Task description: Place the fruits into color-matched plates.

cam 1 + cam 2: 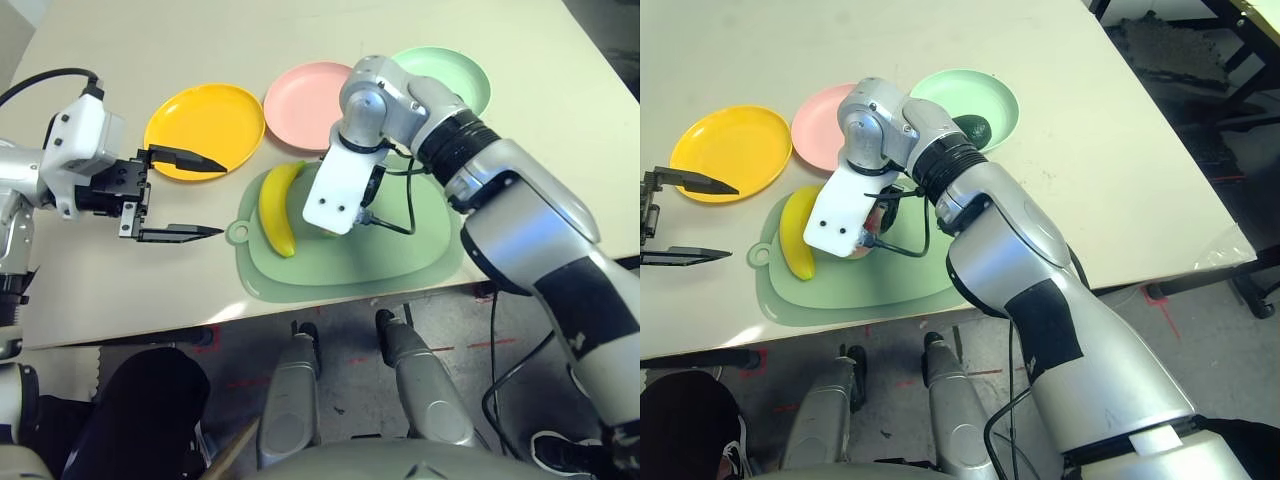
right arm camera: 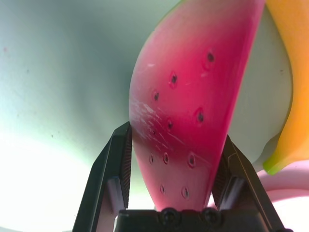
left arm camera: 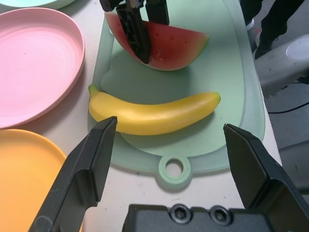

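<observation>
The right hand (image 2: 171, 193) points down over the cutting mat (image 1: 400, 265), its fingers pressed against both faces of the watermelon wedge (image 3: 161, 43), which still rests on the mat. Beside it lies the banana (image 1: 278, 205). The avocado (image 1: 975, 128) already sits in the mint green plate (image 1: 1000, 100), so one fruit looks done; the pink plate (image 1: 300, 95) and yellow plate (image 1: 205, 125), beyond the mat, await theirs. The left hand (image 1: 212, 195) hovers wide open beside the mat over the pale bench (image 1: 120, 290); grey floor shows below.

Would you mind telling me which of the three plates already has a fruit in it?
The mint green plate, farthest to the robot's right, holds the dark avocado near its rim. The pink plate and the yellow plate hold no fruit.
</observation>
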You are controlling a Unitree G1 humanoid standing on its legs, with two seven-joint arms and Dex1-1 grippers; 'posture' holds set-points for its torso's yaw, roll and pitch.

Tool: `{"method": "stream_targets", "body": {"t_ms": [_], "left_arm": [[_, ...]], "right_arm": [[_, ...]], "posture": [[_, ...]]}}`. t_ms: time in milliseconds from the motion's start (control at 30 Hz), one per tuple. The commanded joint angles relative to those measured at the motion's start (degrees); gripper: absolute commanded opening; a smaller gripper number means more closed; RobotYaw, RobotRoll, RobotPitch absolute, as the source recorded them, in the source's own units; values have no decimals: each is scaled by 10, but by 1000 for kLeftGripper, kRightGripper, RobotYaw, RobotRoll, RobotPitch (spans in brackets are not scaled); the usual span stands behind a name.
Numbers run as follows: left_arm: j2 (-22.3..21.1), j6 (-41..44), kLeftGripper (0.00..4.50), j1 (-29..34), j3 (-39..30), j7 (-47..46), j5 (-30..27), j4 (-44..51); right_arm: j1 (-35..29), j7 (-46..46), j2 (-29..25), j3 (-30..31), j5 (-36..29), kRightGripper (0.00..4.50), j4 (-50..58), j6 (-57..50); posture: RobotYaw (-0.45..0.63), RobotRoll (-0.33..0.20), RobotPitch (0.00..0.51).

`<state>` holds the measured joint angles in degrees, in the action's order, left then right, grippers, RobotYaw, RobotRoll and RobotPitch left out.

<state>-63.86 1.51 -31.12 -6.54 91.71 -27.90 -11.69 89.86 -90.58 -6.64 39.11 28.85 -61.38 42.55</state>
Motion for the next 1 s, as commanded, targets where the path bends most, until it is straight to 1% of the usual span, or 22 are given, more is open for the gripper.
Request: {"method": "stream_targets", "body": {"t_ms": [33, 233, 467, 567, 600, 733, 867, 1000], "left_arm": [[3, -3, 4500, 2, -8, 5, 5, -4], [12, 1, 4500, -6, -3, 4, 7, -9], [22, 5, 4500, -11, 0, 2, 10, -10], [25, 10, 4500, -15, -1, 0, 10, -10], [26, 13, 4500, -16, -2, -2, 10, -9], [34, 32, 4500, -22, -8, -14, 0, -2], [37, 36, 4500, -29, -3, -30, 12, -2], [32, 38, 4500, -35, 2, -57, 37, -6]], "right_arm": [[-24, -18, 5, 12, -3, 2239, 0, -4], [-2, -19, -12, 24, -30, 2239, -11, -8], [35, -19, -51, 55, -95, 2238, -18, -38], [49, -19, -65, 59, -111, 2238, -22, -54], [55, -19, -68, 56, -115, 2238, -25, -62], [94, -14, -68, 2, -113, 2238, -57, -113], [120, 29, -60, -29, -98, 2238, -84, -145], [132, 77, -54, -45, -79, 2238, -106, -172]], "posture": [[25, 0, 342], [7, 0, 345], [-11, 0, 343], [-13, 0, 340], [-13, 0, 340], [-21, 0, 333], [-23, 0, 329], [-16, 0, 325]]}}
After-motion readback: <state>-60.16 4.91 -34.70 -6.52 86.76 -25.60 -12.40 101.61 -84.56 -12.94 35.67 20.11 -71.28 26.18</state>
